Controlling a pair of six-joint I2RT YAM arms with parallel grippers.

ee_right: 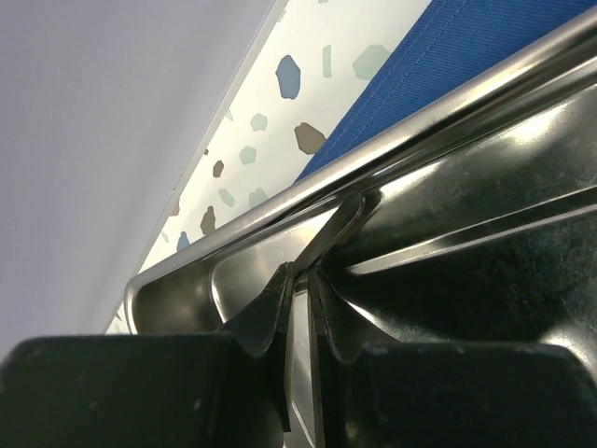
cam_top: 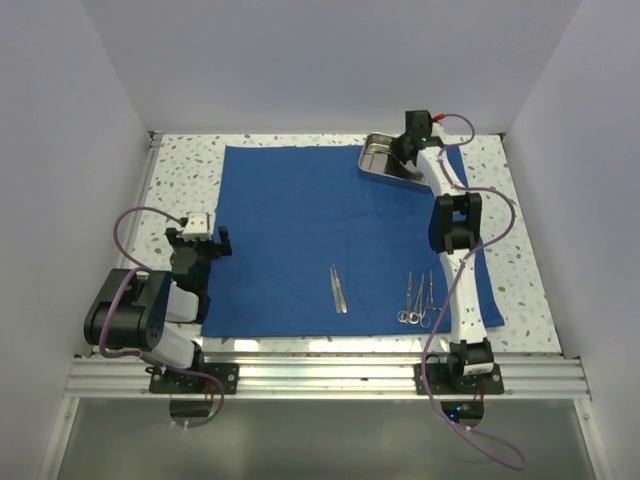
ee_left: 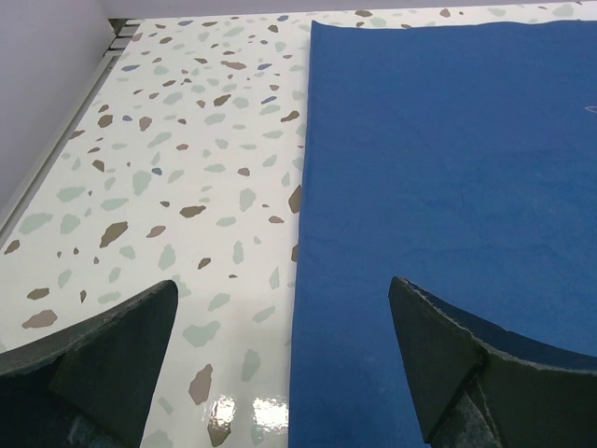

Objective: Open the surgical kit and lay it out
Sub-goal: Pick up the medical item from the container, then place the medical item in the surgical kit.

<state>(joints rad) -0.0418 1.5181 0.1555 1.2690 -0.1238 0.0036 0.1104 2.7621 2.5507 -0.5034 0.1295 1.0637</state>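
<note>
Cloth: I see the blue cloth (cam_top: 300,230) spread flat over the speckled table (ee_left: 168,168).
Tray: the steel tray (cam_top: 378,160) sits at the far right, on the cloth's far right corner.
Right claw: the right gripper (ee_right: 298,308) is down in the tray. Its fingers are nearly together on a thin bright strip, which I read as a metal instrument, though the view is too close to be sure.
Left claw: the left gripper (ee_left: 283,289) is spread wide with nothing in it, above the cloth's left edge.
Instruments: the tweezers (cam_top: 338,290) and forceps (cam_top: 418,302) lie on the near part of the cloth, apart from each other.
</note>
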